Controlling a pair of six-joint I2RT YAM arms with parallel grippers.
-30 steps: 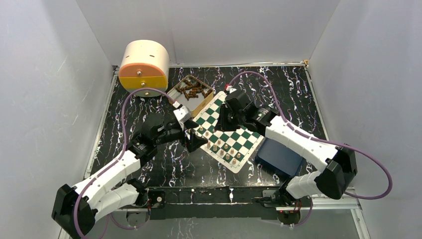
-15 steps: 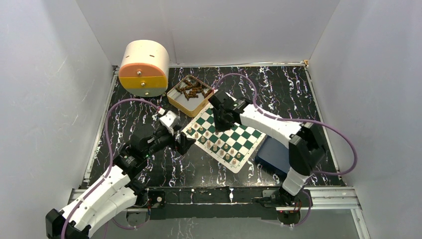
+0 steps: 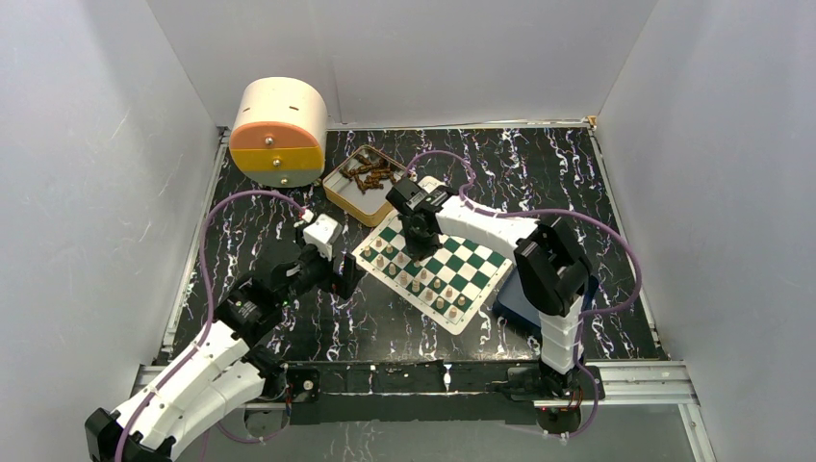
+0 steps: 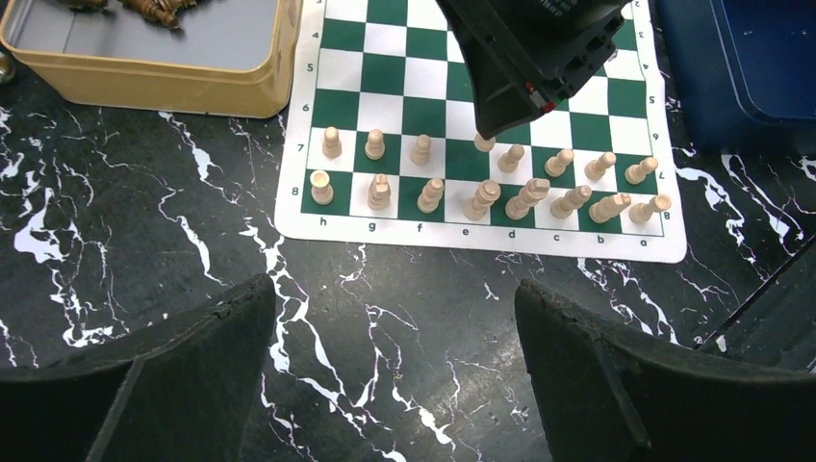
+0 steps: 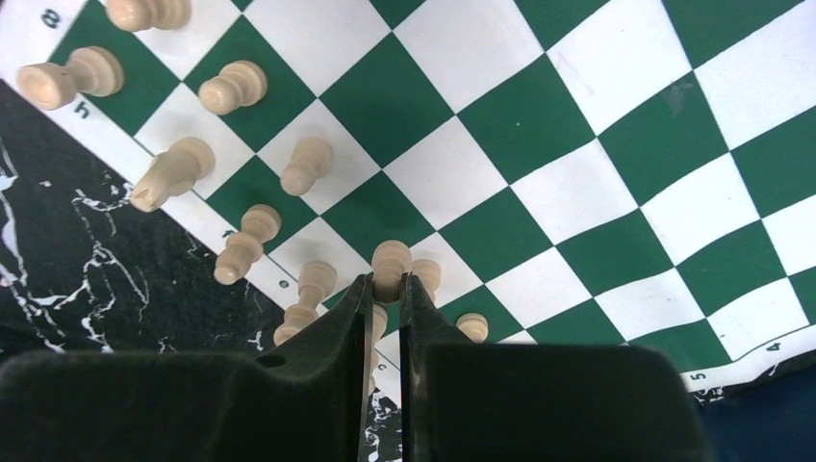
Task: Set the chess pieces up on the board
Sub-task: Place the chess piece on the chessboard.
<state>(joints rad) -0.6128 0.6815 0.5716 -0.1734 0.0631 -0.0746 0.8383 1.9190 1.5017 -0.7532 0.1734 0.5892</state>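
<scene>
The board [image 3: 463, 261] lies tilted on the black marble table, with two rows of light tan chess pieces [image 4: 420, 149] along its edge nearest my left arm. My right gripper [image 5: 387, 281] is shut on one light pawn [image 5: 390, 262]. It hangs over a gap in the inner row [image 4: 484, 143]; I cannot tell whether the pawn touches the board. My left gripper [image 4: 395, 289] is open and empty, well above bare table just off that edge of the board. From above, the right gripper [image 3: 416, 241] is over the board's left part and the left gripper [image 3: 349, 276] is beside it.
A yellow box [image 3: 346, 197] holding several dark brown pieces sits at the board's far left corner. A dark blue tray [image 3: 524, 296] lies at the board's right, under the right arm. A cream and orange round drum [image 3: 279, 130] stands at the back left.
The right arm has come down over the board with its gripper shut on the pawn. The left arm has drawn back from the board's edge, its gripper still open.
</scene>
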